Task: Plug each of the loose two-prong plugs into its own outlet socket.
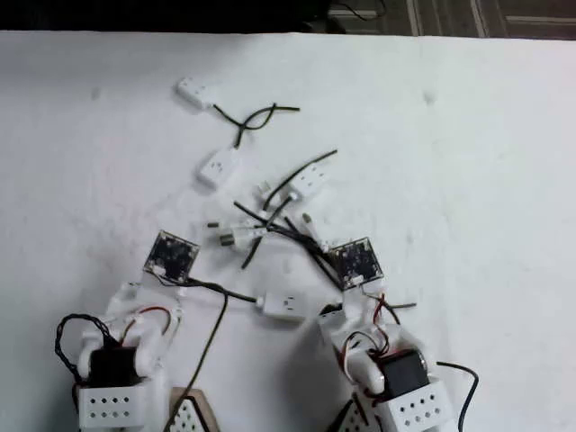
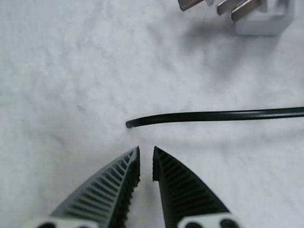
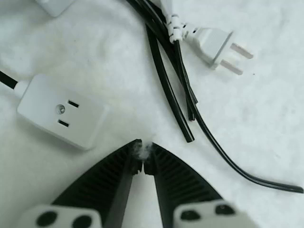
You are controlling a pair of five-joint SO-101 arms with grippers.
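Several white outlet sockets with black cords lie on the table; the nearest socket (image 1: 283,304) (image 3: 61,111) rests face up just beside my right gripper (image 3: 142,159), which is shut on nothing. A white two-prong plug (image 3: 216,47) (image 1: 315,243) lies beyond it on a bundle of black cords (image 3: 175,80). My left gripper (image 2: 146,164) hovers low over bare table, jaws closed to a sliver with nothing between them. A black cord end (image 2: 128,124) lies just ahead of it, and farther off the metal prongs of a white plug (image 2: 266,21) (image 1: 225,236) show.
More sockets lie farther back: one at the far left (image 1: 195,92), one mid-left (image 1: 219,167), one in the tangle (image 1: 310,180). Black cords cross the table's middle. Both arm bases (image 1: 112,378) (image 1: 400,382) stand at the near edge. White table (image 1: 468,162) spreads wide on the right.
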